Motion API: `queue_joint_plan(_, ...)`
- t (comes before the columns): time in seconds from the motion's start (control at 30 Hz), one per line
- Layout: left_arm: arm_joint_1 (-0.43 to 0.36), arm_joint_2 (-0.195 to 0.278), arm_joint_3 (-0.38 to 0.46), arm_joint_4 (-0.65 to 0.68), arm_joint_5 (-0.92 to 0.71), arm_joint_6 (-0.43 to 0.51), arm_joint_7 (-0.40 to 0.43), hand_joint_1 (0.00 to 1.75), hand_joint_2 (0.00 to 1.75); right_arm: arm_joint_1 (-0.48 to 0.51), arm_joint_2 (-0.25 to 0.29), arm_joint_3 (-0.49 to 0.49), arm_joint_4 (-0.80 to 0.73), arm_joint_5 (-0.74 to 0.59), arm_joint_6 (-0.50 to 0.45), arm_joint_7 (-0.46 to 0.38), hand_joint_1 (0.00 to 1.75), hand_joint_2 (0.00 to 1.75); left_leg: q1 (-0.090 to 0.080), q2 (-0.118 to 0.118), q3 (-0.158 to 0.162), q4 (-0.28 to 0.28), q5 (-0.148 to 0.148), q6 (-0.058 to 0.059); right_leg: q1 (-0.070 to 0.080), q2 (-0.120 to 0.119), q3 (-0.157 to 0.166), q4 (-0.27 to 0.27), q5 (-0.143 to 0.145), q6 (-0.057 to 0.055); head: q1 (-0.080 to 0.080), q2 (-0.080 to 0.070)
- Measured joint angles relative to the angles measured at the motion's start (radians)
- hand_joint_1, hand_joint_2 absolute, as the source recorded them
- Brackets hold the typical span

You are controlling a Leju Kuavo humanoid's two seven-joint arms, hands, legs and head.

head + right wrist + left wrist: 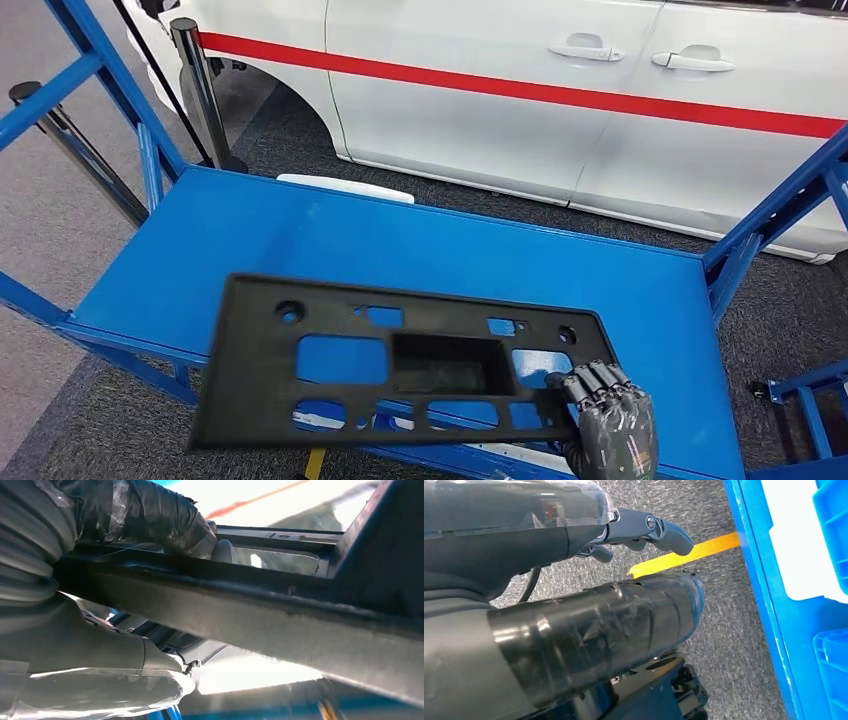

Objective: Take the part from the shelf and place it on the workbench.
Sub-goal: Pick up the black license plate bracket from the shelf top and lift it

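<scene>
White car (600,110) (red side stripe), grey carpet floor (60,160), yellow floor tape (684,557)

Black panel parts: one (400,365), flat, pierced by several cut-outs.
Robot hands: two, the right (608,415) gripping the part's corner, the left (574,605) over grey carpet.
Blue tables: one (420,245).
White cars: one (560,100).
Car door handles: two (586,50).
Yellow floor stripes: one (684,556).
</scene>
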Motion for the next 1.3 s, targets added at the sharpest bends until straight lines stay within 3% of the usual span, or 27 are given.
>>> queue_joint_plan(0.07, 0.001, 0.0, 0.001, 0.0, 0.0, 0.001, -0.005, 0.0, 0.0, 0.023, 0.053, -0.001, -0.054, 0.042, -0.001, -0.05, 1.75, 1.75, 0.0, -0.001, 0.004, 0.006, -0.009, -0.006, 0.001, 0.0, 0.059, -0.124, 0.066, -0.006, 0.0, 0.0)
queue_joint_plan(0.13, 0.0, -0.001, 0.002, 0.0, 0.001, 0.001, -0.013, 0.0, 0.0, 0.041, 0.098, -0.002, -0.095, 0.077, -0.003, -0.086, 1.75, 1.75, -0.003, -0.002, 0.003, 0.013, -0.018, -0.017, 0.006, 0.001, 0.101, -0.216, 0.092, -0.015, 0.0, 0.0)
queue_joint_plan(0.2, 0.0, -0.001, 0.005, 0.0, 0.001, 0.0, -0.021, 0.0, 0.0, 0.055, 0.137, -0.002, -0.122, 0.106, -0.005, -0.109, 1.75, 1.75, -0.004, -0.002, 0.003, 0.013, -0.022, -0.029, 0.011, 0.003, 0.106, -0.231, 0.087, -0.023, -0.001, 0.0)
queue_joint_plan(0.3, -0.002, -0.001, 0.008, 0.0, 0.001, -0.002, -0.03, 0.0, 0.0, 0.065, 0.185, -0.001, -0.141, 0.145, -0.006, -0.124, 1.75, 1.75, -0.001, 0.0, -0.002, 0.035, -0.044, -0.046, 0.006, 0.004, 0.11, -0.241, 0.091, -0.041, -0.001, 0.0)
queue_joint_plan(0.4, -0.002, -0.001, 0.011, 0.0, 0.001, -0.005, -0.032, 0.0, 0.0, 0.064, 0.213, 0.005, -0.143, 0.177, -0.006, -0.121, 1.75, 1.75, 0.003, 0.0, -0.078, 0.198, -0.134, -0.059, 0.006, -0.001, 0.111, -0.246, 0.091, -0.052, -0.002, 0.0)
queue_joint_plan(0.43, -0.002, -0.001, 0.012, 0.0, 0.001, -0.006, -0.032, 0.0, 0.0, 0.064, 0.219, 0.007, -0.141, 0.189, -0.006, -0.117, 1.75, 1.75, 0.004, 0.0, -0.105, 0.252, -0.153, -0.061, 0.006, -0.001, 0.11, -0.246, 0.091, -0.053, -0.001, 0.0)
queue_joint_plan(0.47, -0.001, -0.001, 0.012, 0.0, 0.001, -0.008, -0.031, 0.0, 0.0, 0.063, 0.223, 0.01, -0.138, 0.205, -0.006, -0.108, 1.75, 1.75, 0.005, 0.0, -0.12, 0.279, -0.153, -0.063, 0.007, -0.001, 0.111, -0.245, 0.091, -0.054, -0.001, 0.0)
queue_joint_plan(0.5, 0.0, -0.001, 0.012, 0.0, 0.0, -0.009, -0.031, 0.0, 0.0, 0.061, 0.225, 0.014, -0.135, 0.224, -0.006, -0.093, 1.75, 1.75, 0.006, 0.0, -0.117, 0.267, -0.133, -0.063, 0.007, -0.001, 0.111, -0.245, 0.091, -0.054, -0.001, 0.0)
queue_joint_plan(0.57, -0.001, -0.001, 0.013, 0.0, -0.001, -0.012, -0.029, 0.0, 0.0, 0.055, 0.226, 0.029, -0.13, 0.267, -0.006, -0.048, 1.75, 1.75, 0.007, 0.0, -0.066, 0.149, -0.061, -0.059, 0.007, 0.0, 0.114, -0.243, 0.089, -0.052, -0.002, 0.0)
queue_joint_plan(0.63, -0.003, 0.0, 0.013, 0.0, -0.001, -0.016, -0.028, 0.0, 0.0, 0.046, 0.223, 0.052, -0.127, 0.305, -0.006, 0.011, 1.75, 1.75, 0.004, 0.0, -0.021, 0.04, -0.016, -0.05, 0.011, 0.0, 0.114, -0.24, 0.088, -0.045, -0.001, 0.0)
queue_joint_plan(0.73, -0.003, 0.0, 0.013, 0.0, -0.001, -0.027, -0.028, 0.0, 0.0, 0.031, 0.21, 0.089, -0.123, 0.328, -0.006, 0.097, 1.75, 1.75, 0.0, -0.002, -0.015, 0.014, -0.007, -0.034, 0.013, 0.0, 0.113, -0.243, 0.092, -0.028, -0.001, 0.0)
queue_joint_plan(0.8, -0.002, -0.001, 0.013, 0.0, 0.0, -0.034, -0.032, 0.0, 0.0, 0.024, 0.199, 0.107, -0.122, 0.33, -0.006, 0.125, 1.75, 1.75, 0.003, -0.001, -0.012, 0.004, 0.001, -0.019, 0.011, 0.0, 0.108, -0.228, 0.079, -0.018, -0.001, 0.0)
queue_joint_plan(0.83, -0.002, -0.001, 0.013, 0.0, 0.0, -0.037, -0.034, 0.0, 0.0, 0.021, 0.193, 0.114, -0.121, 0.33, -0.006, 0.13, 1.75, 1.75, 0.005, 0.0, -0.01, 0.0, 0.006, -0.013, 0.011, 0.0, 0.094, -0.195, 0.057, -0.014, 0.0, 0.0)
queue_joint_plan(0.9, -0.003, -0.001, 0.013, 0.0, 0.0, -0.041, -0.037, 0.0, 0.0, 0.018, 0.182, 0.124, -0.116, 0.331, -0.006, 0.134, 1.75, 1.75, 0.005, 0.002, -0.011, -0.002, 0.008, -0.006, 0.009, 0.0, 0.038, -0.073, -0.009, -0.008, 0.0, 0.0)
queue_joint_plan(0.93, -0.002, -0.001, 0.013, 0.0, 0.0, -0.043, -0.037, 0.0, 0.44, 0.018, 0.176, 0.128, -0.113, 0.331, -0.006, 0.134, 1.75, 1.75, 0.004, 0.002, -0.011, -0.002, 0.008, -0.005, 0.009, 0.0, 0.008, -0.009, -0.034, -0.006, 0.0, 0.0)
queue_joint_plan(0.97, -0.002, 0.0, 0.013, 0.0, 0.0, -0.044, -0.038, 0.0, 0.87, 0.017, 0.172, 0.13, -0.111, 0.331, -0.006, 0.135, 1.75, 1.75, 0.004, 0.002, -0.011, -0.001, 0.008, -0.005, 0.009, 0.0, -0.01, 0.028, -0.04, -0.004, 0.0, 0.0)
queue_joint_plan(1.0, -0.001, 0.0, 0.013, 0.0, 0.0, -0.046, -0.039, 0.0, 1.31, 0.017, 0.168, 0.132, -0.109, 0.331, -0.006, 0.138, 1.75, 1.75, 0.003, 0.002, -0.01, 0.0, 0.007, -0.005, 0.009, 0.0, -0.01, 0.027, -0.026, -0.005, 0.0, 0.0)
queue_joint_plan(1.03, -0.001, 0.0, 0.013, 0.0, 0.0, -0.048, -0.04, 0.0, 1.75, 0.015, 0.165, 0.135, -0.108, 0.331, -0.006, 0.145, 1.75, 1.75, 0.003, 0.0, -0.009, 0.001, 0.006, -0.005, 0.009, 0.0, 0.009, -0.012, 0.005, -0.006, 0.0, 0.0)
queue_joint_plan(1.1, -0.001, -0.001, 0.013, 0.0, 0.0, -0.054, -0.046, 0.0, 1.75, 0.009, 0.156, 0.144, -0.106, 0.332, -0.006, 0.172, 1.75, 1.75, 0.002, -0.002, -0.006, 0.005, 0.0, -0.01, 0.011, 0.0, 0.074, -0.145, 0.067, -0.013, 0.0, 0.0)
queue_joint_plan(1.17, -0.001, -0.001, 0.014, 0.0, 0.001, -0.058, -0.051, 0.0, 1.75, -0.001, 0.144, 0.158, -0.103, 0.332, -0.006, 0.211, 1.75, 1.75, -0.002, -0.002, -0.008, 0.01, -0.006, -0.02, 0.015, 0.001, 0.11, -0.228, 0.089, -0.022, 0.0, 0.0)
queue_joint_plan(1.3, -0.002, -0.001, 0.016, 0.0, -0.007, -0.02, -0.019, 0.0, 1.75, -0.016, 0.118, 0.194, -0.097, 0.333, -0.006, 0.293, 1.75, 1.75, -0.001, -0.002, -0.012, 0.02, -0.019, -0.041, 0.013, 0.002, 0.116, -0.248, 0.091, -0.042, -0.001, 0.0)
